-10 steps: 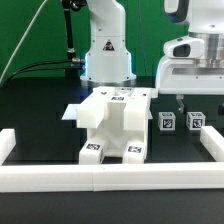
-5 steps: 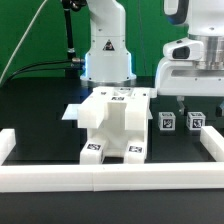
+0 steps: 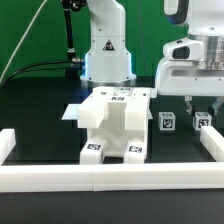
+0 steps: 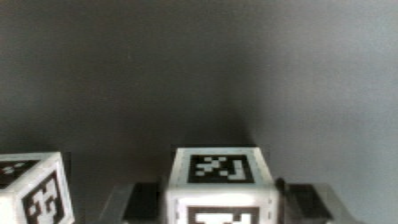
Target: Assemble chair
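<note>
Looking at the tool [image 3: 203,111] at the exterior view's right, we see its fingers [image 4: 139,200] flank a small cube [image 4: 219,172]; they are clenched on it. A second cube [image 3: 168,122] stands beside it, the chair body [image 3: 112,120] mid-frame on the desk [image 3: 40,112].

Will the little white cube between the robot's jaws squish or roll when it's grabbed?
Probably no squish: the small cube looks like hard plastic. Its flat faces rest on the table, so rolling seems unlikely. Being small, it's likely light.

End effector [image 3: 203,108] low, pointing down, jaws closed on a small cube
</note>
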